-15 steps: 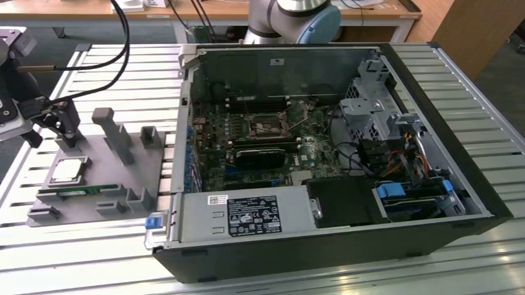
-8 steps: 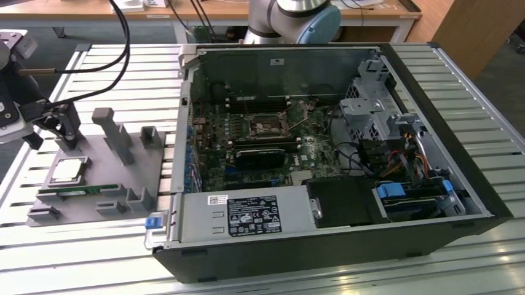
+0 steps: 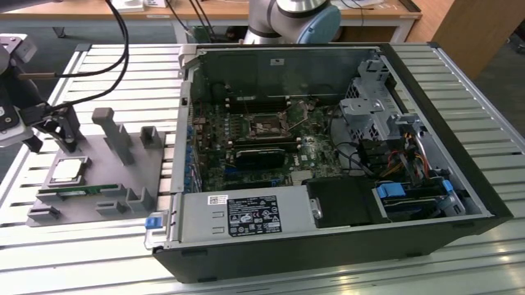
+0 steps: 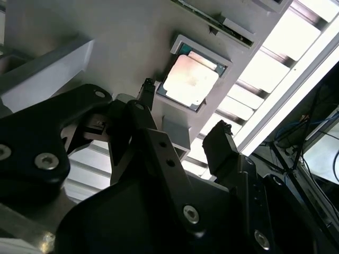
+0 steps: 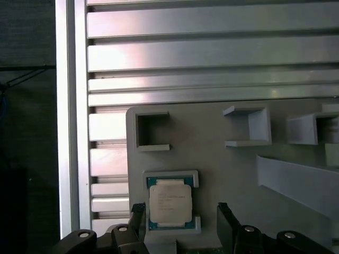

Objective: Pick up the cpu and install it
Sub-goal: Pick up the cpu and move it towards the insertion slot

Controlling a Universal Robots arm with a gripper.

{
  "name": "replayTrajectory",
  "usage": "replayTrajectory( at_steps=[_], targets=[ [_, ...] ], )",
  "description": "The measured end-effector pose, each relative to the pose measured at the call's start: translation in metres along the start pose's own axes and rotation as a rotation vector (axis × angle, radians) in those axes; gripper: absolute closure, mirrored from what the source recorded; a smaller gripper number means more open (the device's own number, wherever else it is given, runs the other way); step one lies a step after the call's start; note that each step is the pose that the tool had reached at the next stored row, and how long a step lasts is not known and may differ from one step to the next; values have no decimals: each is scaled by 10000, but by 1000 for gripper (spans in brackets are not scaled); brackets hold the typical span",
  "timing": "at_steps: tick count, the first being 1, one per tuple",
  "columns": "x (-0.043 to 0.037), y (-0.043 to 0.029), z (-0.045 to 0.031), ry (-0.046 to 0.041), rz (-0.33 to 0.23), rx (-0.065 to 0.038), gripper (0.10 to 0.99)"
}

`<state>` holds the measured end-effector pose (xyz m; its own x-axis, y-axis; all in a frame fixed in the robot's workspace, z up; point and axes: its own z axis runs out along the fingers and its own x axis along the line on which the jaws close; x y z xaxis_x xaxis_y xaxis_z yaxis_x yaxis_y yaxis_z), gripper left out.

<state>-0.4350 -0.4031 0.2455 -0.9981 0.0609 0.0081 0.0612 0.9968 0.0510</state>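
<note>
Slatted metal bench (image 3: 459, 80): the cpu (image 3: 67, 171) lies in its grey tray (image 3: 123, 179) pocket, lower left of the exterior view, not yet lifted. The gripper (image 5: 180, 210) hovers above it, spread wide and empty. The motherboard socket (image 3: 267, 128) looks vacant.

Cpu (image 5: 170, 203) top free; posts (image 3: 115, 135) nearby

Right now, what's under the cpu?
The cpu lies in a framed pocket on the grey holder plate, which rests on the slatted table. The pocket floor beneath it is covered.
</note>
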Motion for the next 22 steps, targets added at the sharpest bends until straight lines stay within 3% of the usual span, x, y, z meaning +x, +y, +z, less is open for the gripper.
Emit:
replayTrajectory(
  at_steps=[9,11,12,14,22],
  targets=[
    [-1,-12,58,5,-75,2,443],
    [-1,-20,70,9,-163,2,431],
    [2,-25,75,12,-198,3,373],
    [6,-35,94,12,-250,2,373],
    [39,-62,219,16,-311,-7,373]
  ],
)
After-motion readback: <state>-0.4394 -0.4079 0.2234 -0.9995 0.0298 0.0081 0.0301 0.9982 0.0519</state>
